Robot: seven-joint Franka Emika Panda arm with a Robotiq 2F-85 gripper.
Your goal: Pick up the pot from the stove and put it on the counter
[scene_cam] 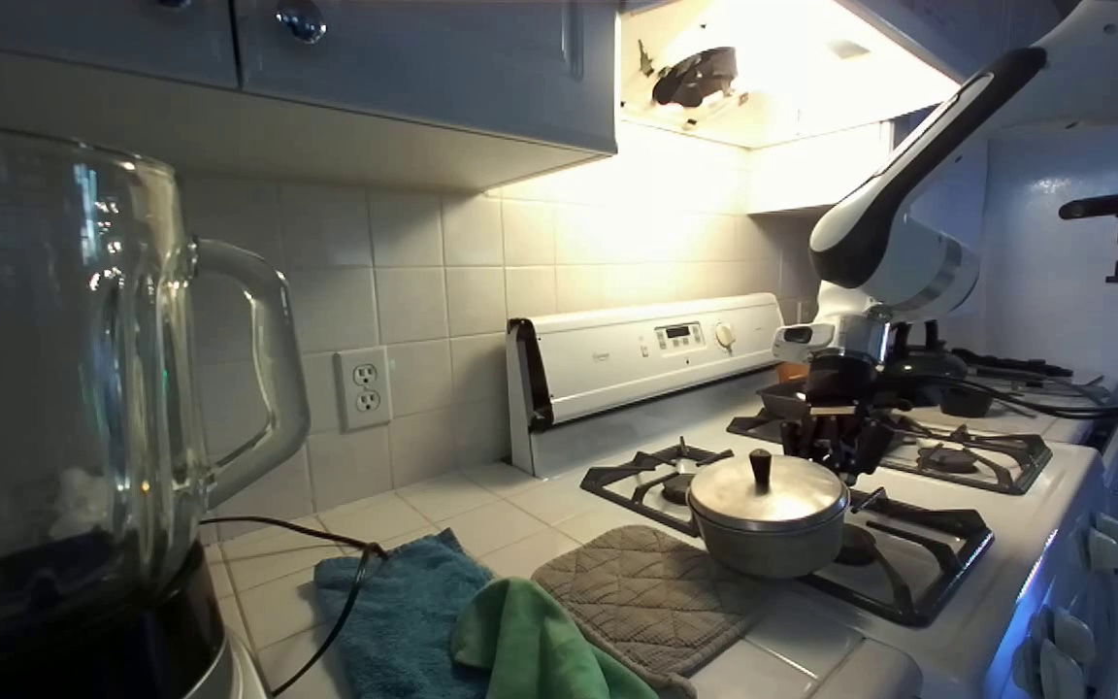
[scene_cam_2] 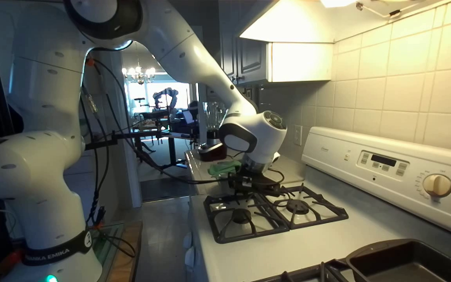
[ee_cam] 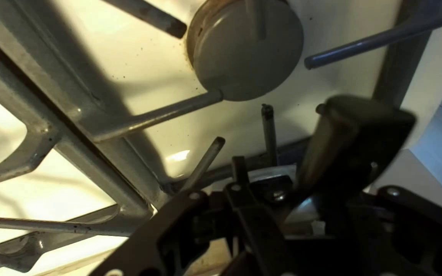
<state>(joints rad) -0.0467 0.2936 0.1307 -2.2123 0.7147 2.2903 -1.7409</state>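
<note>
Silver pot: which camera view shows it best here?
An exterior view: there the silver pot shows its lid, knob and side unobstructed. The wrist view gives mainly what looks like its dark handle. In an exterior view where the arm looms large, I cannot make it out.

White jointed arm (scene_cam_2: 194,56), black claw (scene_cam: 840,449)

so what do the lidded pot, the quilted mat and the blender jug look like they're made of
Pot: probably metal, perhaps aluminium; silvery, soft sheen, bright reflections on top. Quilted mat: apparently padded fabric, matte grey, stitched diamond lines. Blender jug: clear and glossy with sharp highlights; likely glass, though clear plastic is possible.
</note>
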